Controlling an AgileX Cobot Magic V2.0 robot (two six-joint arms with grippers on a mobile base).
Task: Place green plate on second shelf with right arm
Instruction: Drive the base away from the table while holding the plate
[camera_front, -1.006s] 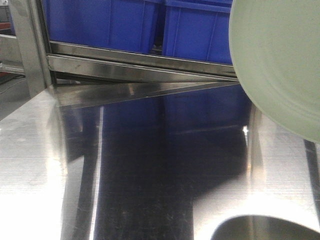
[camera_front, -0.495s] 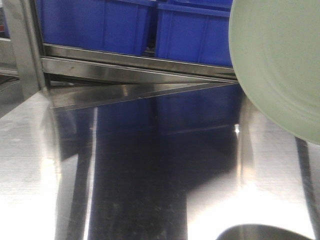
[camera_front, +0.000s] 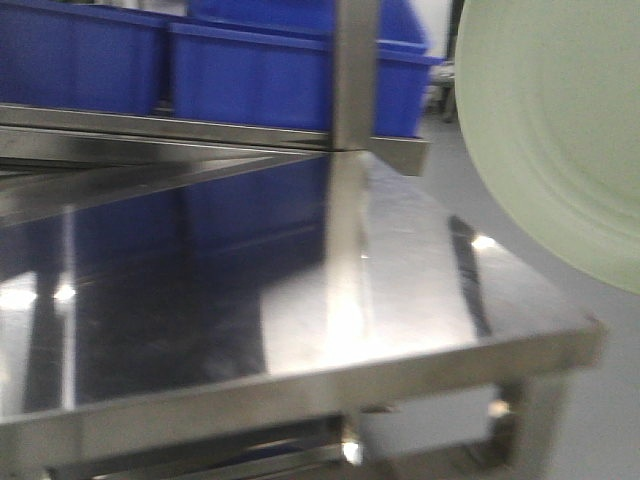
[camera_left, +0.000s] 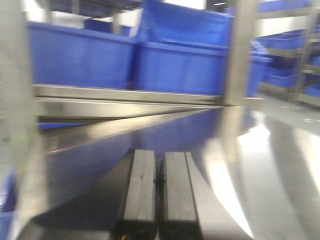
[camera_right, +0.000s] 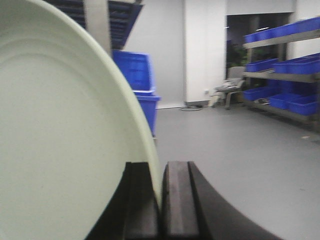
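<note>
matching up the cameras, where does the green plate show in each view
Front view: the green plate fills the upper right, cut off by the top and right edges.
Left wrist view: not in it.
Right wrist view: it fills the left half, its rim pinched in the right gripper at bottom centre.
Shared landmark: the blue bins by the steel post.

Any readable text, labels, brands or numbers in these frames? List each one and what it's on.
None can be read.
The blue bins, the green plate and the steel shelf show no print, sticker or number in any view.
The far racks in the right wrist view are too small and blurred to tell whether they carry labels.
</note>
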